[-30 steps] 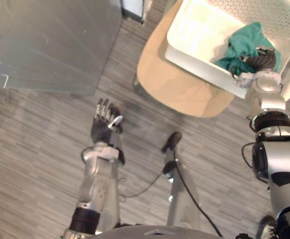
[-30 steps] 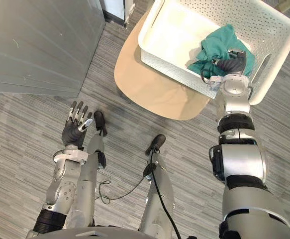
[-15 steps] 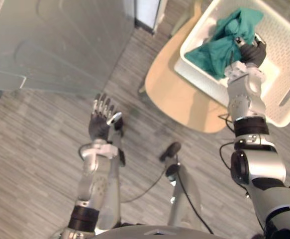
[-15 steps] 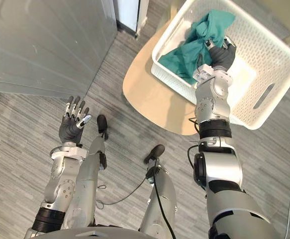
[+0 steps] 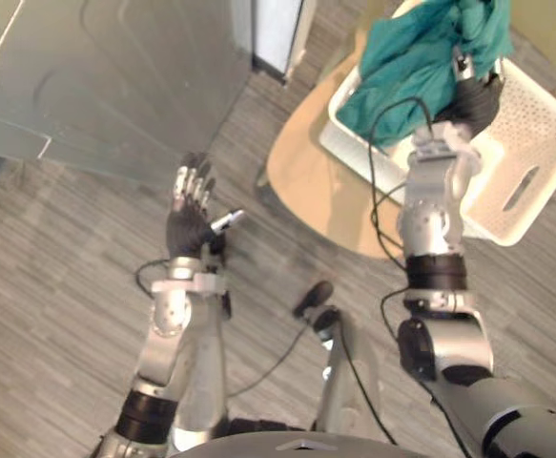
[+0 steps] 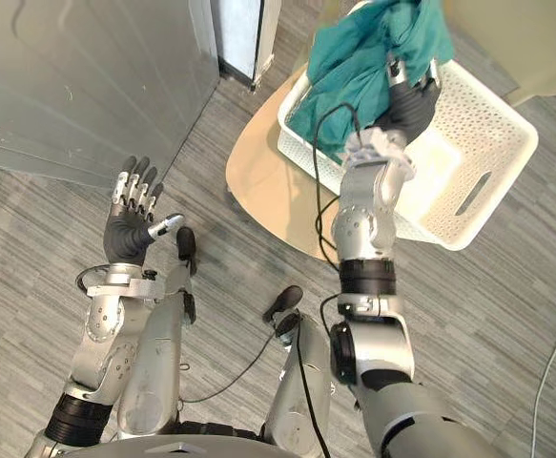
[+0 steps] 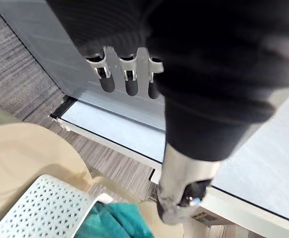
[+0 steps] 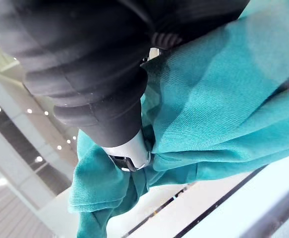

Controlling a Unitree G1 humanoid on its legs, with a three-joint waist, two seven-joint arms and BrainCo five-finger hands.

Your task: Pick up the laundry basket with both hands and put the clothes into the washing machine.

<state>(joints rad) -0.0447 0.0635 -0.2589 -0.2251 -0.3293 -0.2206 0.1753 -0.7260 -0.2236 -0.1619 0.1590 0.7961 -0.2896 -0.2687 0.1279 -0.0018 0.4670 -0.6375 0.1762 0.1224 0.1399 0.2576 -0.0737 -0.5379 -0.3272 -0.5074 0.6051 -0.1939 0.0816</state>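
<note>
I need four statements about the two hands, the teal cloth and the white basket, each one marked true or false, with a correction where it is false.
1. The right hand grips the teal cloth and holds it above the white basket. True.
2. The left hand is curled round the basket's handle. False: its fingers are straight, it holds nothing, and it is well apart from the basket.
3. The basket stands directly on the grey floor. False: it rests on a round light wooden table.
4. The basket's walls are full of small holes. True.
</note>
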